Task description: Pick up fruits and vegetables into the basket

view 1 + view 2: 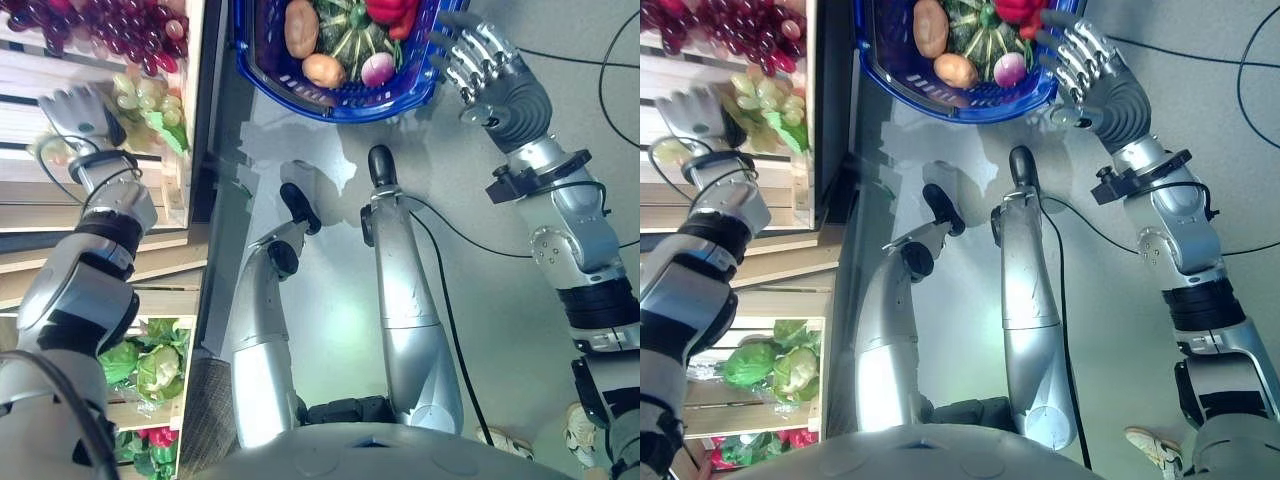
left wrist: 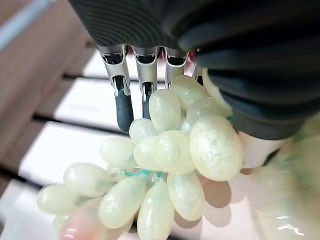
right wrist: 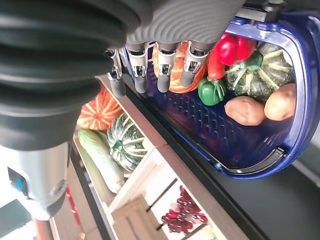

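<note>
A bunch of green grapes lies at the edge of a wooden crate on the shelf. My left hand is right beside the bunch, and in the left wrist view the grapes sit against the palm with the fingers straight behind them. The blue basket holds two potatoes, a green striped squash, a red pepper and a small pink root. My right hand is open at the basket's right rim, its fingers spread over the rim.
Red grapes lie in the crate behind the green bunch. Cabbages lie in a lower crate. The right wrist view shows an orange pumpkin, a striped squash and a pale cucumber on the shelf. A person's shoe stands at the right.
</note>
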### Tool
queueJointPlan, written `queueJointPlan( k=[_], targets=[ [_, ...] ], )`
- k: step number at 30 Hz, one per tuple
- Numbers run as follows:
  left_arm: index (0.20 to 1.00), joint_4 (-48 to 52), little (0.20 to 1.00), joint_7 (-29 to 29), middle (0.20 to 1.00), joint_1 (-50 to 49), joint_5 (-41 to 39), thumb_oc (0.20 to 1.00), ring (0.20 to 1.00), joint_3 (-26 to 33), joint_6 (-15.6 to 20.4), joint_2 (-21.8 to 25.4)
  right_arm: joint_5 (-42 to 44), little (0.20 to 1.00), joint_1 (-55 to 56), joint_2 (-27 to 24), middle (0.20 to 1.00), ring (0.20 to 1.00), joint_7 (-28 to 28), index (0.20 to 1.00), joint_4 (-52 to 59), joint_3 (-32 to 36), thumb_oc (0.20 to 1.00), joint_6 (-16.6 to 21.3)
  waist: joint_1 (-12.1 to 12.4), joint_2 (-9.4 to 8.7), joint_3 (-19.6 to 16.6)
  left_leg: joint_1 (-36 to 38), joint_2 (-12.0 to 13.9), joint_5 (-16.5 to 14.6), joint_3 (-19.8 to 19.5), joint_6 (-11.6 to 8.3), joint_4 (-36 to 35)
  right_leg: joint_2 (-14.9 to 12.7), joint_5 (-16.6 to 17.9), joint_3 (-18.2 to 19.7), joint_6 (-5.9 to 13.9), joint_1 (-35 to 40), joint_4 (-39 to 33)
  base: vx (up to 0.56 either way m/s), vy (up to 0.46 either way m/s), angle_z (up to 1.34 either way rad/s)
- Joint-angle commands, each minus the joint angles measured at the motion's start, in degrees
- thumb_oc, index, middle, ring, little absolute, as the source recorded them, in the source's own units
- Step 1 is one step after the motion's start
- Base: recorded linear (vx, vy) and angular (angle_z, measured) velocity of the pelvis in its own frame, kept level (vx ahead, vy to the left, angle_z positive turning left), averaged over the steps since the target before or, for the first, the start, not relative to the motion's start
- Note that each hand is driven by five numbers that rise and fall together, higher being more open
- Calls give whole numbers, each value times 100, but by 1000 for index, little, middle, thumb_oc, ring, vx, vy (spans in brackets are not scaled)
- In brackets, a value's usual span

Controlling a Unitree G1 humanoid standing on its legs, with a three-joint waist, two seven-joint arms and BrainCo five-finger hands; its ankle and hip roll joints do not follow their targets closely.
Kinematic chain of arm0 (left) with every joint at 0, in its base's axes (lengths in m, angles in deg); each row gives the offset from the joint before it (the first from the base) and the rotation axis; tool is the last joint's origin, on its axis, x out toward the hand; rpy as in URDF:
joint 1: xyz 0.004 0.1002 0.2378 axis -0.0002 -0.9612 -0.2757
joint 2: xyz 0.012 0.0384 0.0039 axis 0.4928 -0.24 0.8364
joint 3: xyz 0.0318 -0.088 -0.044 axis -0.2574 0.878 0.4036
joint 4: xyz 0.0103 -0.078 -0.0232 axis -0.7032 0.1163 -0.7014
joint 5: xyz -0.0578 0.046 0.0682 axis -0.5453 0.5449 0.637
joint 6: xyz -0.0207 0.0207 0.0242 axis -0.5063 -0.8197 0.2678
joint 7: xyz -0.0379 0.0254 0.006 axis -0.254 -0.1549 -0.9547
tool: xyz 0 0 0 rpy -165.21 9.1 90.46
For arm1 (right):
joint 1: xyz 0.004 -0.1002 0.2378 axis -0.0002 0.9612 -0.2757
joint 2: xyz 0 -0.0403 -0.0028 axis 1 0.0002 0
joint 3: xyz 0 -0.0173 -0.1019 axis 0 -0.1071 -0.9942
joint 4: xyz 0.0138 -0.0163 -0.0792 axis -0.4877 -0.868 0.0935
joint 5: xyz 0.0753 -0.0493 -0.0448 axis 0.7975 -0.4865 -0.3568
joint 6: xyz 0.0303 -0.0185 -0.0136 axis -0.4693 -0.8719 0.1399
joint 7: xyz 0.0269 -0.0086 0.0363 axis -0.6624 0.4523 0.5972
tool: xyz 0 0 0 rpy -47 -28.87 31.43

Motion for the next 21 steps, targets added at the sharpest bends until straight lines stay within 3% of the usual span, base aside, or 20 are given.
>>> queueJointPlan(
  k=[1,4,6,11,12,21],
  targets=[
    [200,-372,200,-82,200,-661,-920,200,200,221,515,369,-1062,1000,153,-241,1000,1000,-447,1000,242,-37,1000,161,-208,-71,-72,199,-170,-132,151,-299,-40,3,304,-143,556,485,-697,-28,-77,4],
    [200,-219,200,-222,200,-850,-1312,200,200,362,875,404,-1931,1000,275,-404,1000,1000,-954,1000,118,-87,1000,208,-164,-87,-72,420,-217,-131,107,-264,-158,-15,324,-206,569,746,-842,-29,-88,7],
    [200,67,200,-533,200,-1099,-1848,200,200,646,1326,469,-2863,1000,423,-568,1000,1000,-1378,1000,76,-60,1000,149,-99,-84,-72,664,-265,-127,68,-220,-305,-39,306,-281,575,1036,-987,-41,-89,12],
    [200,865,200,-1449,200,-1806,-3101,200,200,1461,1966,294,-4740,1000,675,-826,1000,1000,-1954,1000,294,86,1000,-529,28,-28,-72,1157,-409,-112,-34,-131,-623,-72,246,-439,601,1550,-1204,-29,-51,11],
    [200,1152,200,-1883,200,-2058,-3635,200,200,1747,2118,197,-5240,1000,747,-907,1000,1000,-1978,1000,358,179,1000,-674,73,0,-72,1326,-458,-108,-75,-105,-737,-97,216,-488,602,1729,-1276,-22,-30,6],
    [200,2371,200,-3020,200,-2990,-5734,200,200,2423,2176,-120,-6248,1000,879,-923,1000,1000,-2028,1000,524,195,1000,-1174,249,103,-72,2089,-618,-96,-246,-8,-1147,-175,119,-685,583,2527,-1639,-11,-29,4]
  ],
)
